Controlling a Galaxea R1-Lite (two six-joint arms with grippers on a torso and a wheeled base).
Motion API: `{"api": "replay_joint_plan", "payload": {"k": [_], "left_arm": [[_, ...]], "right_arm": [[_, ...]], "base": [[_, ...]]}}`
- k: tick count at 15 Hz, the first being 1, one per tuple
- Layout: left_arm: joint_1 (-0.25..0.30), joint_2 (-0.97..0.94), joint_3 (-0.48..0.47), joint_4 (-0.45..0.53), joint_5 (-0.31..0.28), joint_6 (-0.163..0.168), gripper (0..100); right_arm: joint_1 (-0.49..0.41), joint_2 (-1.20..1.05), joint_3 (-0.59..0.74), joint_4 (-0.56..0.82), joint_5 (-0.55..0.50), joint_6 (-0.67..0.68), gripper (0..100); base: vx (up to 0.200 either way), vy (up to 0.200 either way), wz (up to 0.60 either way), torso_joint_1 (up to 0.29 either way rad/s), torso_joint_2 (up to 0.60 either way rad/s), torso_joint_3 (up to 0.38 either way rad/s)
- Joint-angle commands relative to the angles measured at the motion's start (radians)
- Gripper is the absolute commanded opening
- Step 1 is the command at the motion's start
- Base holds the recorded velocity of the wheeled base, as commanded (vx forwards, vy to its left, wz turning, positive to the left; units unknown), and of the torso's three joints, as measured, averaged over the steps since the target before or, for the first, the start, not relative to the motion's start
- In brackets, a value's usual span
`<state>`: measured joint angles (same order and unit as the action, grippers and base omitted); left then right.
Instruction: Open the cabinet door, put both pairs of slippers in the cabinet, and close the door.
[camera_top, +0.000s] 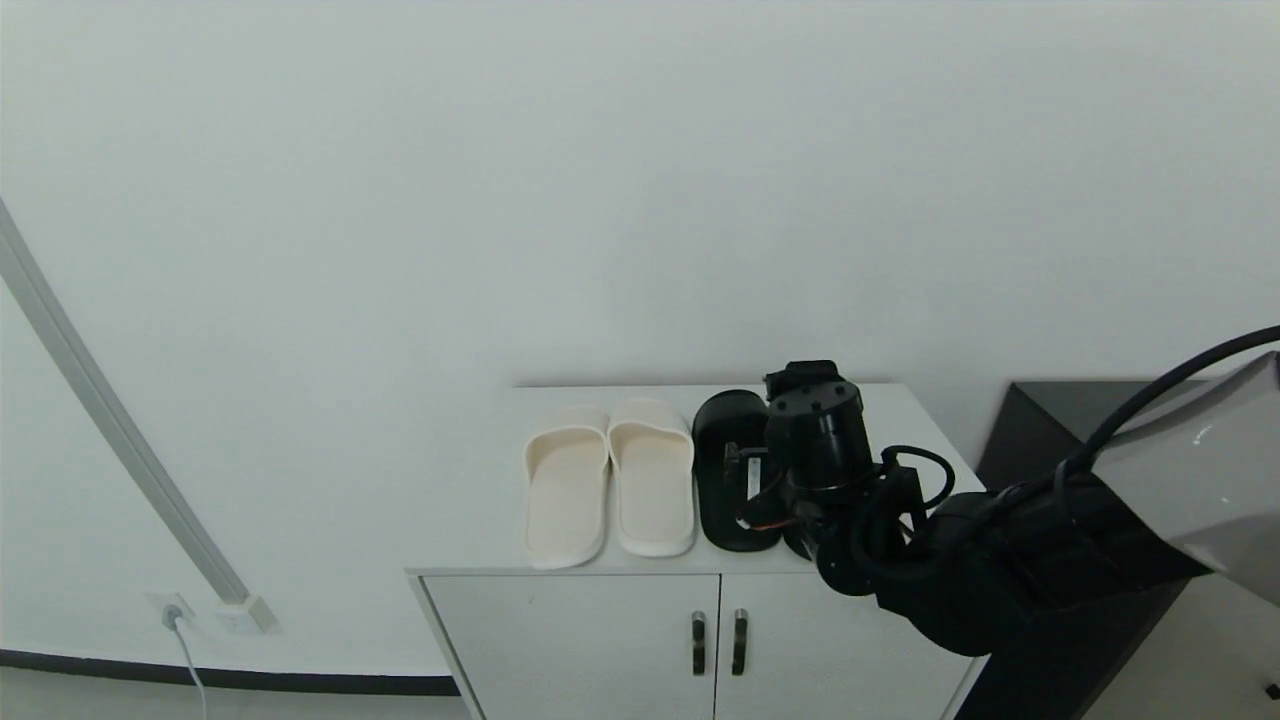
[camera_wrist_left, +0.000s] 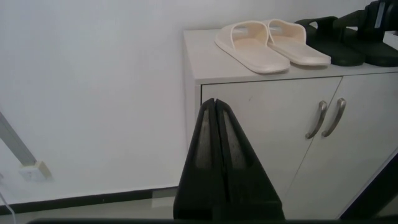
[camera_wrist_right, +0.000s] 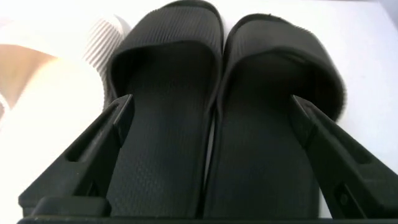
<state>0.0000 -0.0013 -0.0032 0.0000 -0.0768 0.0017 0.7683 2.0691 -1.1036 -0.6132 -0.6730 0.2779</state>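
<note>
Currently both pairs of slippers are set side by side on top of the cabinet, toes toward the wall and heels at its front edge. The black slippers are placed toward the right end of the top, and the cream slippers are set just beside them on the left. Both cabinet doors are seen shut, with the two upright handles close together at the middle seam.

The right gripper is held over the black pair with its jaws spread wide. Its two dark fingers are seen over the outer parts of the pair, one on each side, so that only the inner parts of the black slippers are seen between them. Whether the slippers are touched by the fingers cannot be told.

The left gripper is held low, in front of the cabinet's left corner and well apart from the slippers, with its jaws pressed together on nothing.

A dark piece of furniture is seen to the right of the cabinet. On the white wall to the left, a slanting grey strip is run down to a wall socket with a cable plugged in.
</note>
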Motion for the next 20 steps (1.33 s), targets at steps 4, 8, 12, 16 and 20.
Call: {"api": "replay_joint_plan", "payload": {"k": [4,8,12,16,20], "left_arm": [[0.000,0.001,0.000,0.000,0.000,0.000,0],[0.000,0.001,0.000,0.000,0.000,0.000,0],[0.000,0.001,0.000,0.000,0.000,0.000,0],[0.000,0.001,0.000,0.000,0.000,0.000,0],[0.000,0.001,0.000,0.000,0.000,0.000,0]], "right_arm": [[-0.053,0.098,-0.084,0.001,0.006,0.000,100],[-0.086,0.155,-0.159,0.003,0.009,0.000,100],[-0.107,0.215,-0.246,0.007,0.023,-0.008,100],[-0.119,0.233,-0.269,0.007,0.023,-0.009,0],[-0.119,0.230,-0.263,0.007,0.021,-0.008,0]], "base": [[0.000,0.000,0.00,0.000,0.00,0.000],[0.000,0.000,0.00,0.000,0.00,0.000],[0.000,0.000,0.00,0.000,0.00,0.000],[0.000,0.000,0.00,0.000,0.00,0.000],[0.000,0.000,0.00,0.000,0.00,0.000]]}}
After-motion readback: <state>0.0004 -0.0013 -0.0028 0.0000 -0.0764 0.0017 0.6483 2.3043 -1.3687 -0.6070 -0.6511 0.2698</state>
